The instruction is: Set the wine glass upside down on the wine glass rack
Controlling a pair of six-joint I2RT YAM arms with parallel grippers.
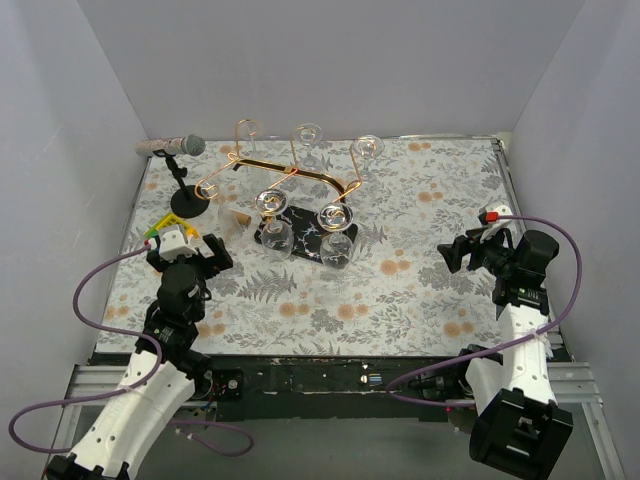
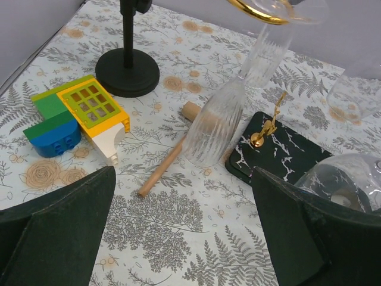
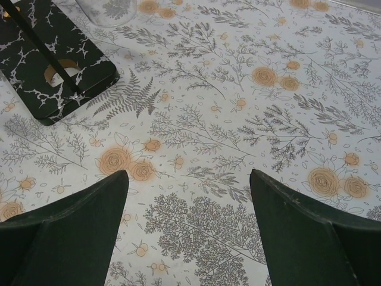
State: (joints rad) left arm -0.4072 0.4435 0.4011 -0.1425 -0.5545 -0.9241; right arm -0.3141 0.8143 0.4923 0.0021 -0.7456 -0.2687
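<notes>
The wine glass rack [image 1: 262,165] is a gold wire stand on a black white-veined base [image 1: 305,235] at the table's back left. A ribbed wine glass [image 2: 217,125] hangs upside down from its gold wire, bowl just above the cloth by the base [image 2: 286,152]. Two more glasses [image 1: 275,230] [image 1: 337,240] hang upside down at the rack's front. My left gripper [image 1: 188,258] [image 2: 183,173] is open and empty, well above the cloth short of the ribbed glass. At the right my right gripper [image 1: 452,250] [image 3: 187,173] is open and empty, with the base [image 3: 41,59] far ahead.
A black microphone stand [image 2: 127,71] with its microphone [image 1: 172,146] stands left of the rack. Coloured toy blocks [image 2: 77,113] lie ahead-left of the left fingers. A wooden dowel [image 2: 169,158] lies by the ribbed glass. White walls close in the floral cloth [image 1: 420,290].
</notes>
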